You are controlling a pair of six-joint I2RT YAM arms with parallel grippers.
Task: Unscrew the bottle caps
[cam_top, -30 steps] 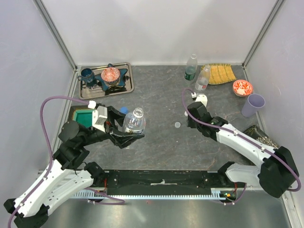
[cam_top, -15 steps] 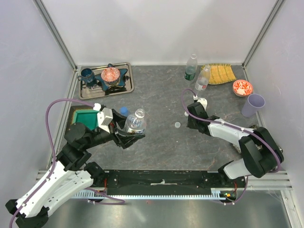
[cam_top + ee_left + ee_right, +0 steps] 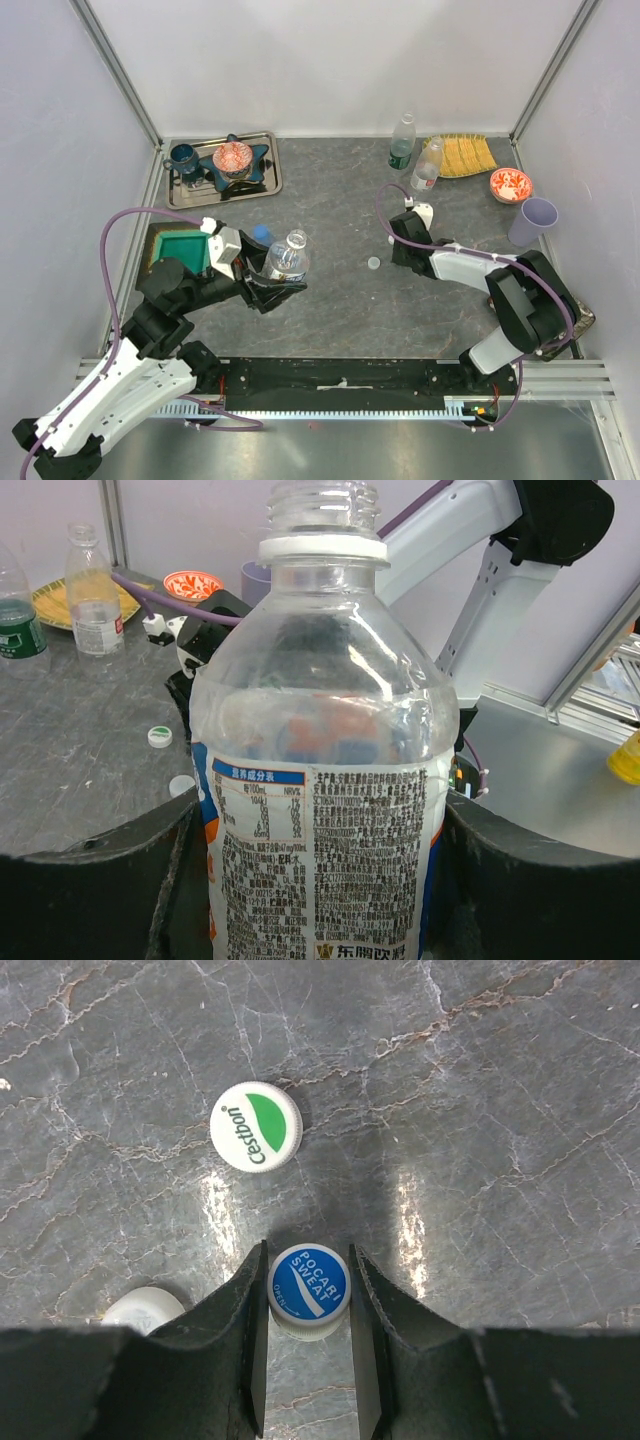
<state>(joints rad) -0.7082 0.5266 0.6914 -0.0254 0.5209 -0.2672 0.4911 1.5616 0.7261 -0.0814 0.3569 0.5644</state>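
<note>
Bottle with the blue-white label (image 3: 330, 780) sits upright between the 2 black fingers (image 3: 90, 880) of the left gripper (image 3: 280, 275), which is clamped on its lower body. Its threaded neck is uncapped, with only a white ring below the threads. In the top view this bottle is on the left half of the table (image 3: 330, 210), to the right of a green box (image 3: 180, 248). A blue round top (image 3: 261, 232) shows just behind the gripper; the rest of that item is hidden.

2 more bottles stand at the far edge with caps off: a greenish bottle (image 3: 402, 142) and, just to its right, a plain clear bottle (image 3: 427, 165), beside a yellow plate (image 3: 465, 153).

The right gripper (image 3: 307, 1260) is down at the table surface near the centre. Its 2 fingers press against opposite sides of a blue cap (image 3: 308, 1282) printed "POCARI SWEAT". A white cap with a green mark (image 3: 256, 1126) lies on the table just beyond the fingertips, apart from them. Another white cap (image 3: 143, 1308) lies beside the left-hand finger in that view, partly hidden by it.

A red-and-white bowl (image 3: 511, 184) and a lilac cup (image 3: 533, 221) stand at the right side. A metal tray (image 3: 268, 180) with dishes sits at the far left.
</note>
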